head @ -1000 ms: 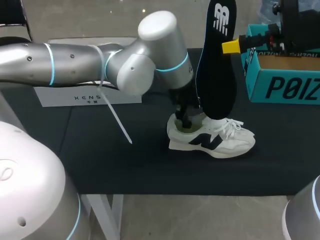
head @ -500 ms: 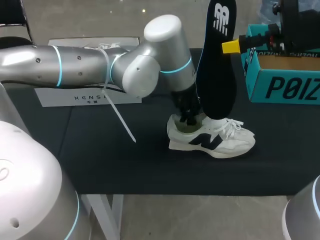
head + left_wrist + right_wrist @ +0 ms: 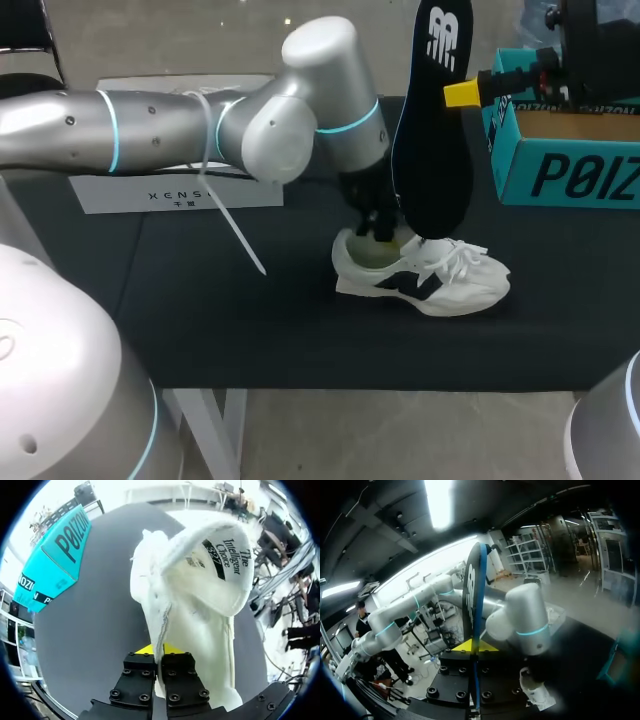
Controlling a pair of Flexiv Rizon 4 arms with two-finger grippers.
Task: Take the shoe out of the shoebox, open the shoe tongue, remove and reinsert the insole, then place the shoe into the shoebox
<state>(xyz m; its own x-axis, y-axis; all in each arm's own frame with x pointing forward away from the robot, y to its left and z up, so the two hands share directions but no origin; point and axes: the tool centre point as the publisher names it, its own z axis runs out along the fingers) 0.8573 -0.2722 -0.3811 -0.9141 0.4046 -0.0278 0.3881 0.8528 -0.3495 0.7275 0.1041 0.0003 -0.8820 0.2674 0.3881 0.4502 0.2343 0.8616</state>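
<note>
The white shoe (image 3: 425, 278) stands on the dark surface (image 3: 250, 330), with its toe to the right. It is left of the teal shoebox (image 3: 565, 160) and nearer than it, not touching it. The left hand (image 3: 159, 652) is in the heel opening, its fingers pressed together on the edge of the shoe. The right hand (image 3: 474, 649) is clamped on the black insole (image 3: 432, 130), which it holds upright with the lower end well above the shoe.

Dark letters stand on the teal shoebox (image 3: 565, 172), a white logo on the insole (image 3: 434, 140), black print on the shoe tongue (image 3: 222, 565).
</note>
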